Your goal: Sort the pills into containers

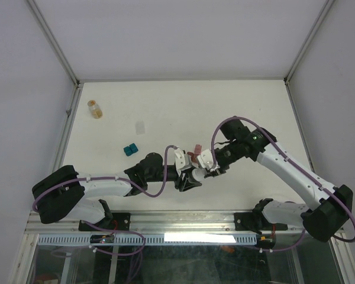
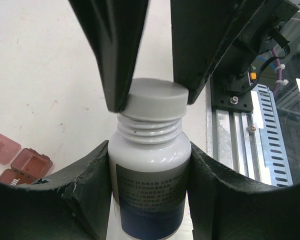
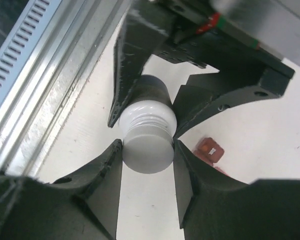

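My left gripper (image 1: 188, 178) (image 2: 149, 152) is shut on the body of a white bottle (image 2: 150, 185) with a dark label, holding it near the table's front edge. My right gripper (image 1: 208, 168) (image 3: 147, 147) is shut on the bottle's white cap (image 3: 146, 149) (image 2: 155, 102). The neck threads show below the cap. The dark red container (image 1: 194, 155) (image 2: 21, 162) (image 3: 210, 149) lies open on the table just beyond the bottle. The teal container (image 1: 131, 149) sits further left. No loose pills are visible.
A small amber vial (image 1: 95, 109) stands at the far left of the table. A small clear piece (image 1: 141, 127) lies behind the teal container. A metal rail (image 2: 240, 135) runs along the near edge, close to the bottle.
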`<move>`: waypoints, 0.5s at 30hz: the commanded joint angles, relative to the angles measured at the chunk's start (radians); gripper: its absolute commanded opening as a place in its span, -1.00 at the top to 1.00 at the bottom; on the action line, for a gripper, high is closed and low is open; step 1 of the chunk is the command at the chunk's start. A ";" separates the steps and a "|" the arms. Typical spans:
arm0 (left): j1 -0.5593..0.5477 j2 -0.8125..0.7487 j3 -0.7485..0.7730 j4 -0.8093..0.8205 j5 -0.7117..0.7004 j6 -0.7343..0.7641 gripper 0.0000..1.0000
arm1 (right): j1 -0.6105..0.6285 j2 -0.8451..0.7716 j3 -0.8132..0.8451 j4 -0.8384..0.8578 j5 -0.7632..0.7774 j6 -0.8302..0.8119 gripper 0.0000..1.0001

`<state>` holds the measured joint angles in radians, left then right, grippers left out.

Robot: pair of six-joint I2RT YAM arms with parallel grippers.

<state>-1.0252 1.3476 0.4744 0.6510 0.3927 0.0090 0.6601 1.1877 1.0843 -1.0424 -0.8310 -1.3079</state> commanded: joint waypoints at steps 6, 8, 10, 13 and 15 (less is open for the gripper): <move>0.026 0.015 0.017 0.014 0.060 -0.015 1.00 | -0.005 0.007 0.075 -0.172 0.002 -0.534 1.00; 0.028 0.014 0.016 0.011 0.058 -0.015 1.00 | -0.026 0.002 0.077 -0.133 0.031 -0.457 1.00; 0.032 0.006 0.007 0.012 0.053 -0.015 1.00 | -0.081 -0.011 0.073 -0.074 0.023 -0.343 1.00; 0.037 -0.008 -0.011 0.018 0.040 -0.018 1.00 | -0.197 -0.026 0.040 0.046 0.014 -0.142 1.00; 0.042 -0.019 -0.023 0.024 0.040 -0.020 1.00 | -0.275 -0.029 -0.016 0.239 0.099 0.149 1.00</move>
<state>-1.0000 1.3628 0.4713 0.6193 0.4202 0.0067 0.5045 1.1934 1.1114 -1.1015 -0.8047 -1.5787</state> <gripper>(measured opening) 0.520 0.420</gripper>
